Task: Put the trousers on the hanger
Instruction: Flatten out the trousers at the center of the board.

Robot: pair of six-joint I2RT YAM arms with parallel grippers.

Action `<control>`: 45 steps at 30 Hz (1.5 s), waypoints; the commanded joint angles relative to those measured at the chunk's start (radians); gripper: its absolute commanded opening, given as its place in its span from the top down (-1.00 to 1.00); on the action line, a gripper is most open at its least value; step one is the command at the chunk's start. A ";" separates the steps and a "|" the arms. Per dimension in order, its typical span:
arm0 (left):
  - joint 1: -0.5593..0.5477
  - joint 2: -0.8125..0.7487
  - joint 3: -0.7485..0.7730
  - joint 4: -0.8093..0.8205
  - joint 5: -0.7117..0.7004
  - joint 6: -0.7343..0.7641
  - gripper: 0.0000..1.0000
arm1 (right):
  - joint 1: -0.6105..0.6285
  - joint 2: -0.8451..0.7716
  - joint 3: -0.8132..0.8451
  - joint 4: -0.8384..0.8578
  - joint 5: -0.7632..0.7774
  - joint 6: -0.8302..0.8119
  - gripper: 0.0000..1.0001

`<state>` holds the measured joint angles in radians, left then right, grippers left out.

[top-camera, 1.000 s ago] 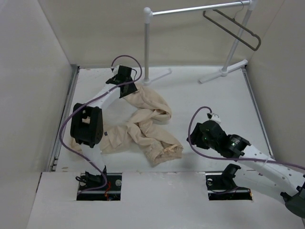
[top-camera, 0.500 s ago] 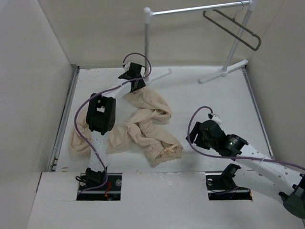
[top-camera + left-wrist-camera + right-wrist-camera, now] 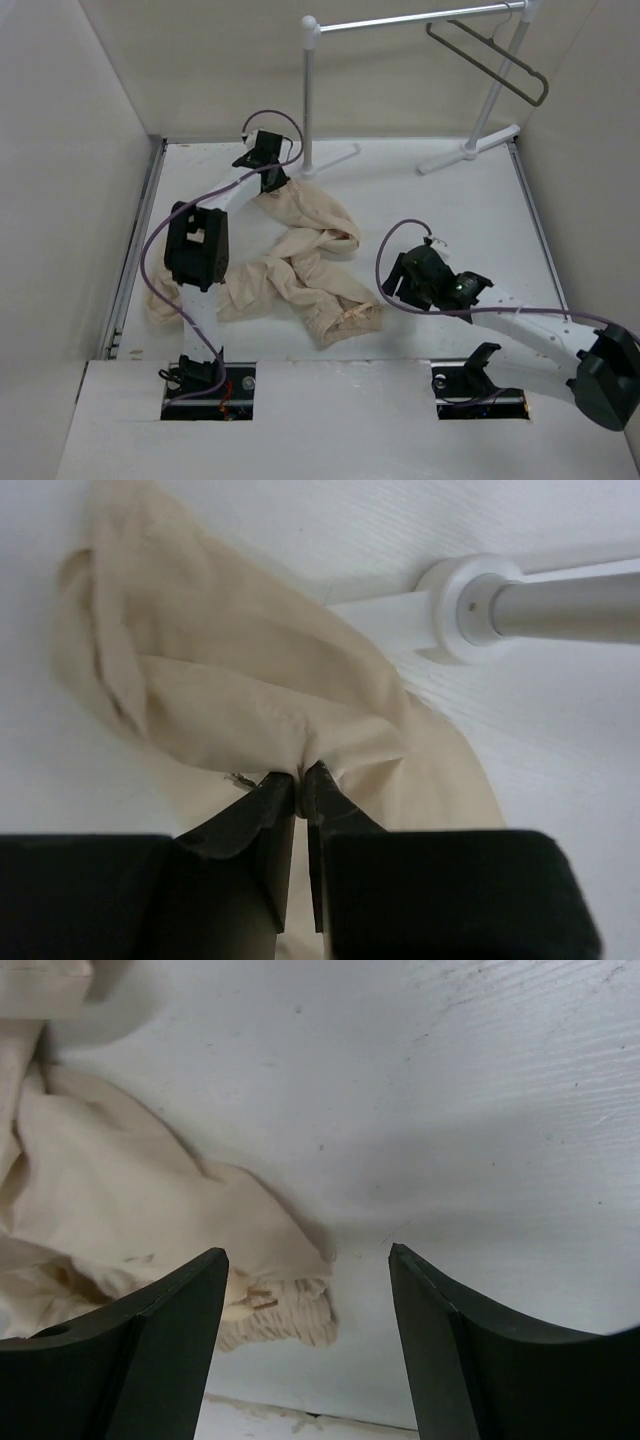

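Top external view: trousers [image 3: 300,265] lie crumpled on the bench [image 3: 450,200] left of centre, soft, light and floppy, likely to sag from a single hold. At their far end the left fingers [image 3: 270,815] are clamped on a fold beside the rack [image 3: 308,100] post. The right fingers [image 3: 170,1330] are spread wide, gripping nothing, over the near end, probably the best second hold; the hanger [image 3: 490,60] hangs well apart.

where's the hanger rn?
Top external view, far right: the hanger hangs on the rail of the white rack, near its right post, away from the trousers.
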<state>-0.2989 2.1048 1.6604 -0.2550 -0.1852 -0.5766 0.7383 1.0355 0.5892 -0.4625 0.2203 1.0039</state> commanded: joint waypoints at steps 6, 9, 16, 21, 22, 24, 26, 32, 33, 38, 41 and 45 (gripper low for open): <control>0.172 -0.520 -0.122 0.027 0.010 -0.023 0.86 | 0.020 0.214 -0.003 0.212 -0.173 0.044 -0.44; 0.270 -0.580 -0.120 0.005 0.019 -0.045 0.86 | 0.026 0.264 -0.008 0.313 -0.225 0.058 0.14; 0.428 -0.663 -0.076 -0.010 0.125 -0.103 0.85 | -0.059 0.158 0.179 0.156 0.071 -0.126 0.97; 0.496 -0.674 0.015 -0.016 0.155 -0.129 0.85 | -0.153 0.020 0.357 0.062 0.206 -0.267 1.00; 0.522 -0.683 0.031 -0.015 0.155 -0.138 0.85 | -0.185 -0.015 0.398 0.024 0.230 -0.280 1.00; 0.566 -0.704 0.041 -0.007 0.156 -0.160 0.84 | -0.234 -0.069 0.438 -0.028 0.252 -0.292 1.00; 0.603 -0.726 0.039 -0.016 0.156 -0.178 0.84 | -0.279 -0.127 0.451 -0.070 0.243 -0.307 0.99; 0.674 -0.842 -0.034 -0.041 0.119 -0.224 0.84 | -0.313 -0.349 0.402 -0.134 0.231 -0.307 0.99; 0.683 -0.861 -0.040 -0.053 0.104 -0.226 0.84 | -0.305 -0.386 0.409 -0.155 0.241 -0.307 0.99; 0.699 -0.930 -0.048 -0.144 -0.025 -0.195 0.84 | -0.282 -0.569 0.497 -0.339 0.307 -0.274 0.98; 0.697 -0.933 -0.085 -0.153 -0.075 -0.169 0.83 | -0.314 -0.568 0.508 -0.370 0.297 -0.306 0.94; 0.685 -0.878 -0.149 -0.127 -0.074 -0.172 0.83 | -0.392 -0.381 0.437 -0.230 0.187 -0.337 0.94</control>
<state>0.3931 1.1683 1.5589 -0.3935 -0.2195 -0.7639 0.3859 0.5026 1.0790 -0.7723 0.4774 0.7002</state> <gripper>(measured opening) 0.080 0.035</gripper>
